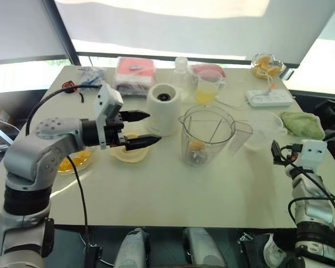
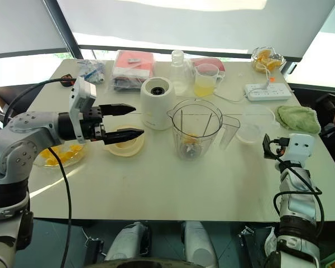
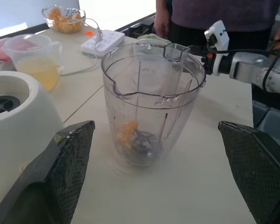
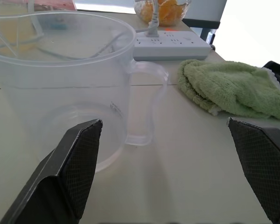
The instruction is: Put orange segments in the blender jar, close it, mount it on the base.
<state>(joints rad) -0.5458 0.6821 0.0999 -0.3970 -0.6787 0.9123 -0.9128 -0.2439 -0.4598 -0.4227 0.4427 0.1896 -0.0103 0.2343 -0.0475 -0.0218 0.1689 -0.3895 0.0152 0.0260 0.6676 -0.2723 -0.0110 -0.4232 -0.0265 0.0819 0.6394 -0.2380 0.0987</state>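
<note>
The clear blender jar stands open-topped at mid-table, with one orange segment lying by the blades at its bottom. The white blender base is just behind and to its left. My left gripper hovers open and empty left of the jar, pointing at it, above a pale yellow dish. A plate of orange segments sits under my left forearm. My right gripper is open and empty low at the table's right edge, facing a clear empty pitcher.
A green cloth and a white power strip lie at the right. At the back are a cup of juice, a bowl of orange pieces and red packets. A person stands beyond the table's right edge.
</note>
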